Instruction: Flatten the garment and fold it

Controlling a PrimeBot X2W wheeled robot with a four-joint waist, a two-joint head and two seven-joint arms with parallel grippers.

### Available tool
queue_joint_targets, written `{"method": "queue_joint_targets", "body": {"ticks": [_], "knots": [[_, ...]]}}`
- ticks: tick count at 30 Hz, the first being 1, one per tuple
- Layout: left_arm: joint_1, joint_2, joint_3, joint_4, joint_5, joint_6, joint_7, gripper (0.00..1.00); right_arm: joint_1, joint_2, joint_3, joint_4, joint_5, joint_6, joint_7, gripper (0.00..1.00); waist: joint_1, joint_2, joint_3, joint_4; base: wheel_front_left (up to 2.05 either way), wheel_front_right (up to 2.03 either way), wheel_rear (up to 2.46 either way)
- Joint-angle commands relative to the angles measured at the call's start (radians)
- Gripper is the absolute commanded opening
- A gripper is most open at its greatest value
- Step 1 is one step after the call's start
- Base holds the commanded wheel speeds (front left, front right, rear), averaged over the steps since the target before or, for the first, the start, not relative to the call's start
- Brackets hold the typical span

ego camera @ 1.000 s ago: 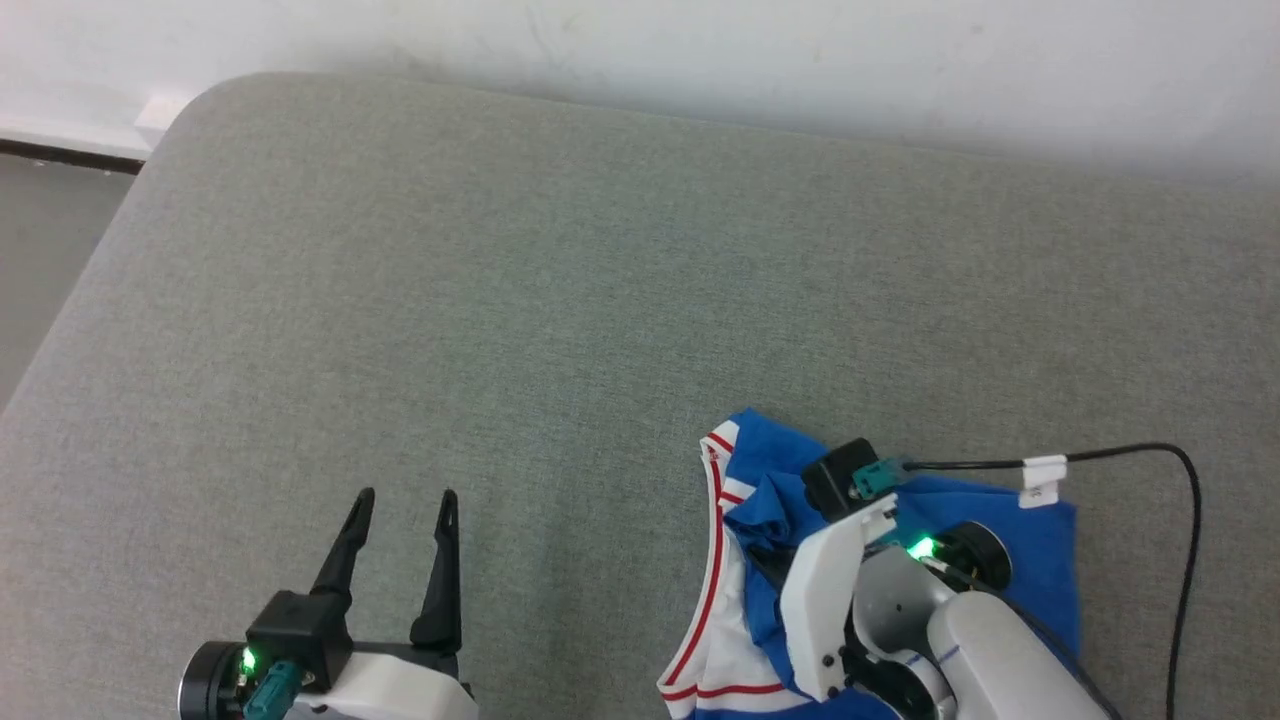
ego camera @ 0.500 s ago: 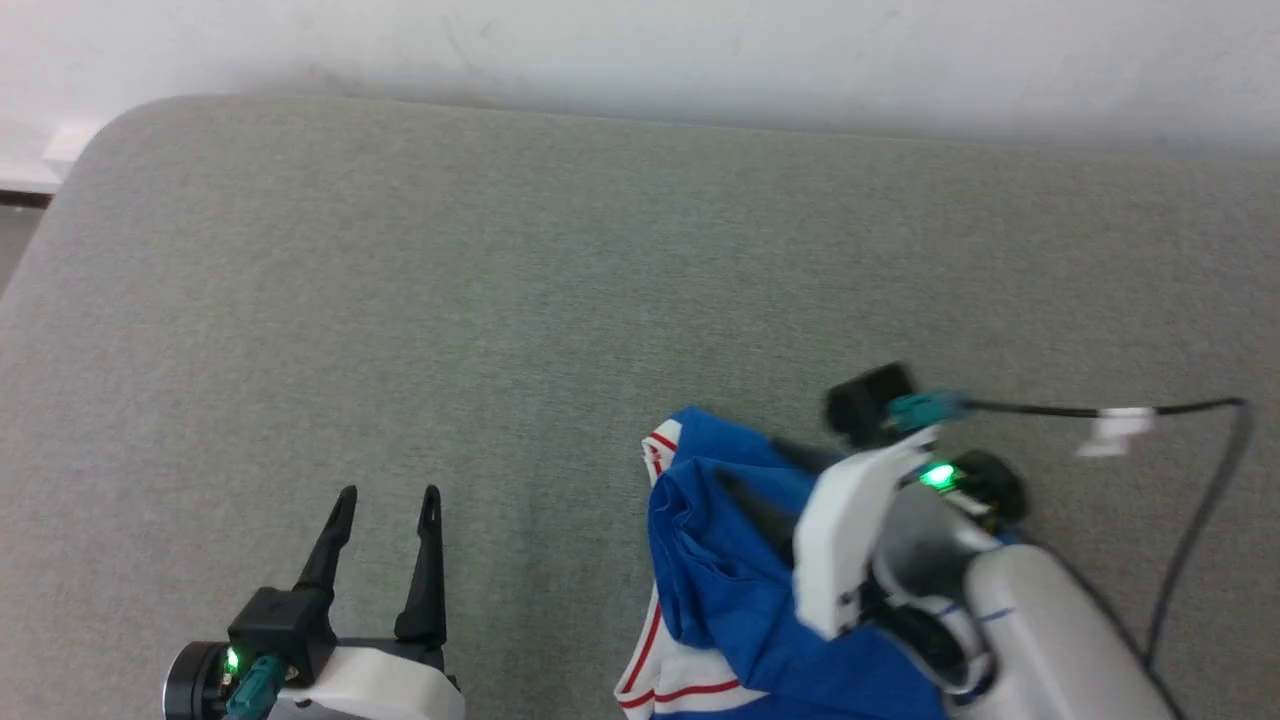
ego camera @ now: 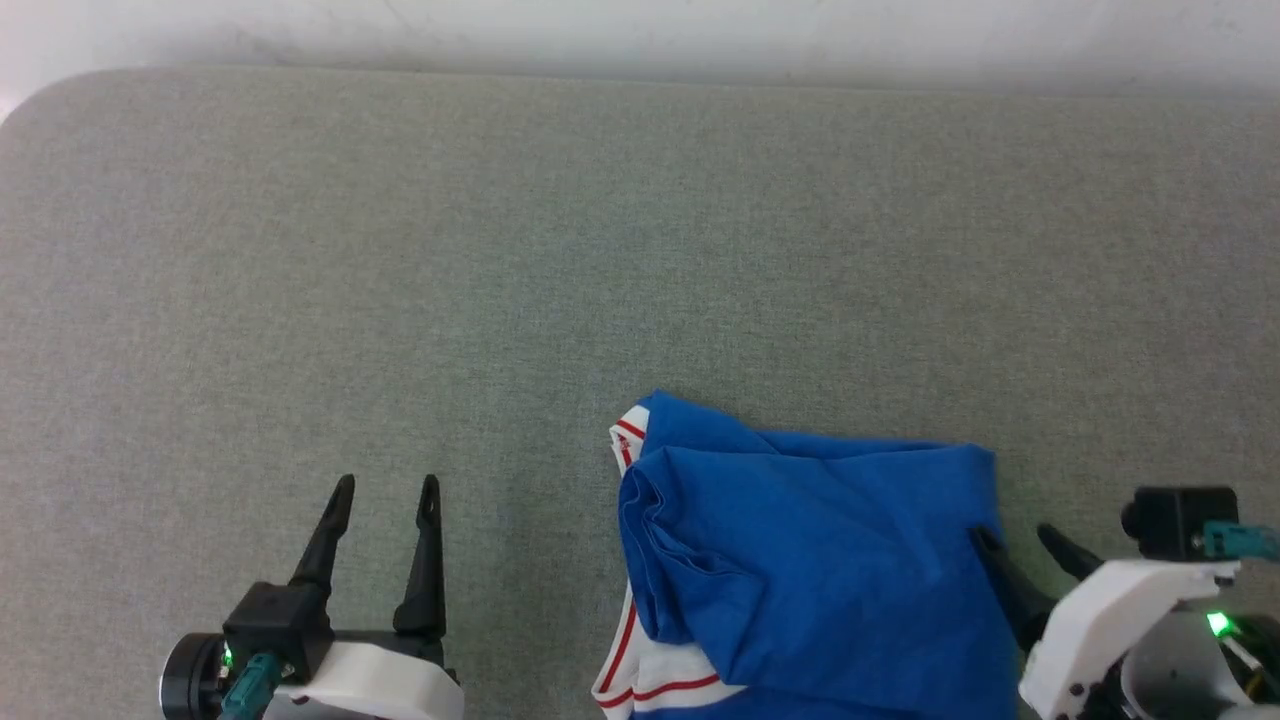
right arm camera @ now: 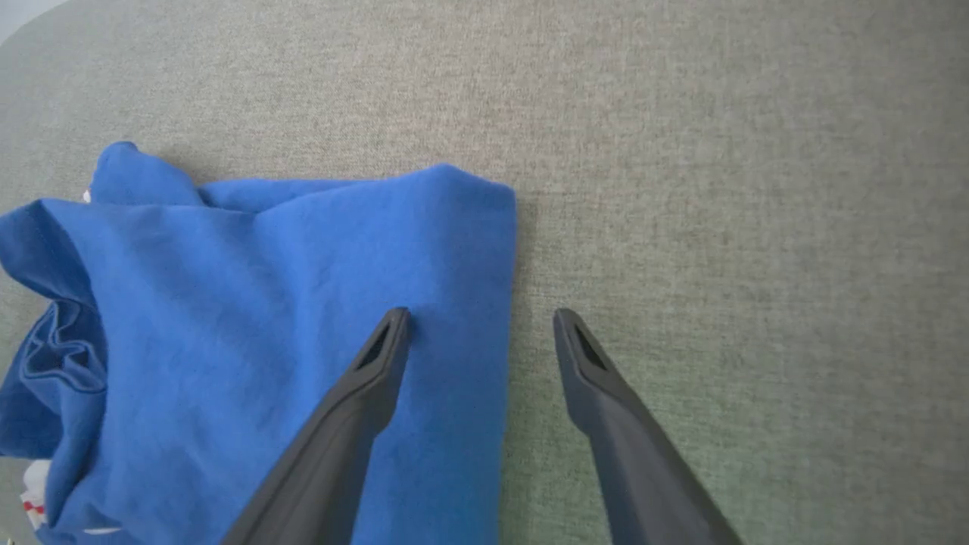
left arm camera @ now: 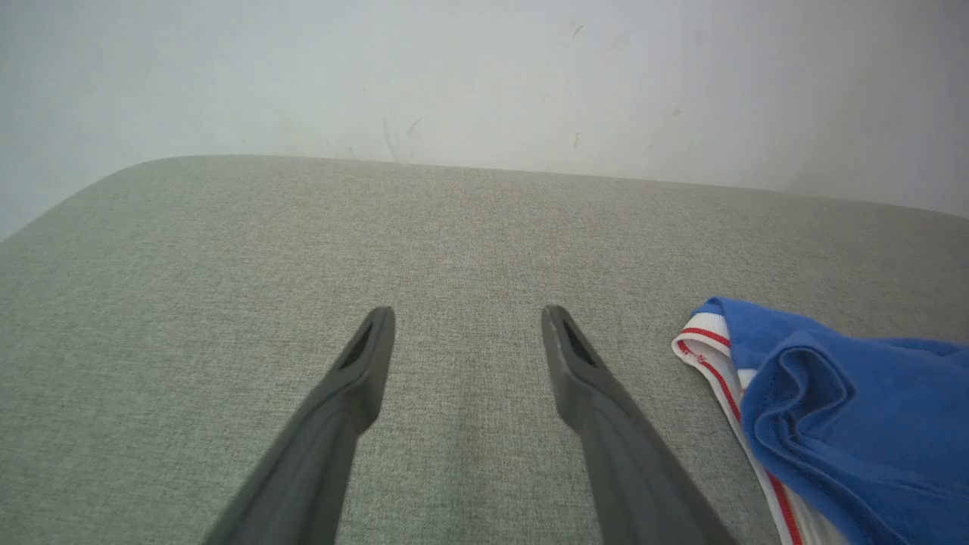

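The grey padded table [ego camera: 500,250] runs wide and bare, its far edge lying along a pale wall [ego camera: 640,30] and its far left corner rounded off. Most of the top is free: everything beyond the shirt up to the wall, and the whole left half.

The left gripper [ego camera: 388,482] sits at the near left over bare grey cloth, its two dark fingers spread apart with nothing between them. A strip of open surface separates it from the shirt's left edge.

The right gripper [ego camera: 1010,532] is at the near right, fingers also spread wide and holding nothing. It straddles the shirt's right edge, one finger over the blue fabric and the other over bare table just beside it. Whether the fingertip actually touches the fabric I cannot tell.

The shirt [ego camera: 810,570] lies near the front of the table, right of centre, between the two grippers and closer to the right one; its near end runs out of the head view. It is a loose folded bundle, plain royal blue on top. The right edge is straight and fairly tidy, with a squarish far corner. The left side is rumpled, with rolled folds of blue, and white fabric with thin red stripes peeks out from under it along that edge.
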Motion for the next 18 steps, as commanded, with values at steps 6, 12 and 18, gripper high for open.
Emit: {"method": "queue_joint_targets", "body": {"ticks": [6, 12, 18], "knots": [[-0.028, 0.007, -0.002, -0.003, 0.007, 0.002, -0.001, 1.00, 0.026, 0.002, -0.030, 0.075, 0.028, -0.001, 0.002, 1.00, -0.0001, 0.0000, -0.001, 0.021, 0.00, 0.00, 0.00], [-0.023, 0.022, -0.001, -0.013, 0.007, 0.004, 0.009, 1.00, 0.004, 0.002, 0.016, 0.161, 0.069, -0.001, -0.021, 1.00, -0.0001, 0.0000, -0.010, 0.040, 0.00, 0.00, 0.00], [-0.016, 0.029, -0.005, -0.023, 0.006, 0.006, 0.018, 1.00, -0.023, 0.002, 0.064, 0.223, 0.090, -0.001, -0.029, 0.00, -0.0001, 0.0000, -0.016, 0.044, 0.00, 0.00, 0.00]]}}
